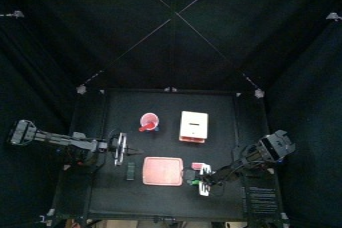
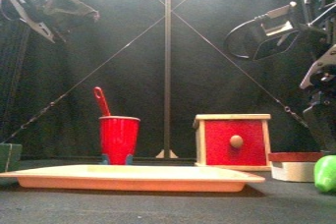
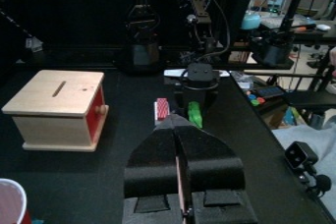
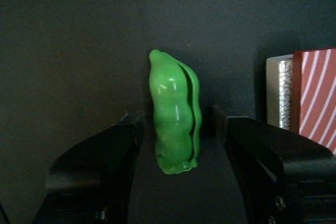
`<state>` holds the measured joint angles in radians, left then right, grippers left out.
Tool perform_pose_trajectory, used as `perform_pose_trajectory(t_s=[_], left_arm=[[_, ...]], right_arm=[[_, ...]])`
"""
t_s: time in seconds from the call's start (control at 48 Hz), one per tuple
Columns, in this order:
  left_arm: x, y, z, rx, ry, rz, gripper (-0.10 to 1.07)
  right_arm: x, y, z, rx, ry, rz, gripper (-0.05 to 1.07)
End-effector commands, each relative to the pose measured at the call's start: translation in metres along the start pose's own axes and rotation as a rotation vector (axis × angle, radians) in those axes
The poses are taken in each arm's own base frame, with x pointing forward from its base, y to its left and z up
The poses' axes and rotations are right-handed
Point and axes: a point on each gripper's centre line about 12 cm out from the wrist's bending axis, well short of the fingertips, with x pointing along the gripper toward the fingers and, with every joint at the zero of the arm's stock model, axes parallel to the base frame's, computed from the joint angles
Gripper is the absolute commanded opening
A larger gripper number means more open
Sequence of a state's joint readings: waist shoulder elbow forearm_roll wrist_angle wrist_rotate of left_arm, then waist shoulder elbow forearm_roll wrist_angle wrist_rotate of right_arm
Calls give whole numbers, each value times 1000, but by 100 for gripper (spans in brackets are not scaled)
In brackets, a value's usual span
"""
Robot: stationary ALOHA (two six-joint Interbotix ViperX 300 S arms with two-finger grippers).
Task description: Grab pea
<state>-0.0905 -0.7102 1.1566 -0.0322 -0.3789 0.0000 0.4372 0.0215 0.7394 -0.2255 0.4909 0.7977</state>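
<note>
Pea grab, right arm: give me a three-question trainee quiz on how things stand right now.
1. True or false: the right gripper is already shut on the pea.
2. Which thing lies right beside the pea? A) red cup B) red-and-white striped block C) wooden box
3. Fill in: the pink tray lies between the two ___.

Key
1. False: its jaws stand open, one on each side of the pea.
2. B
3. arms: the left gripper rests on its far side.
</note>
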Motion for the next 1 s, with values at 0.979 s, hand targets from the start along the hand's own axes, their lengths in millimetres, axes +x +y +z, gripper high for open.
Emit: perform_pose_trajectory(t_s=[0.979], left_arm=[[1,0,5,-2,-20,0,-3]], right_arm=[[-58,-6,72,71,-227,52,59]])
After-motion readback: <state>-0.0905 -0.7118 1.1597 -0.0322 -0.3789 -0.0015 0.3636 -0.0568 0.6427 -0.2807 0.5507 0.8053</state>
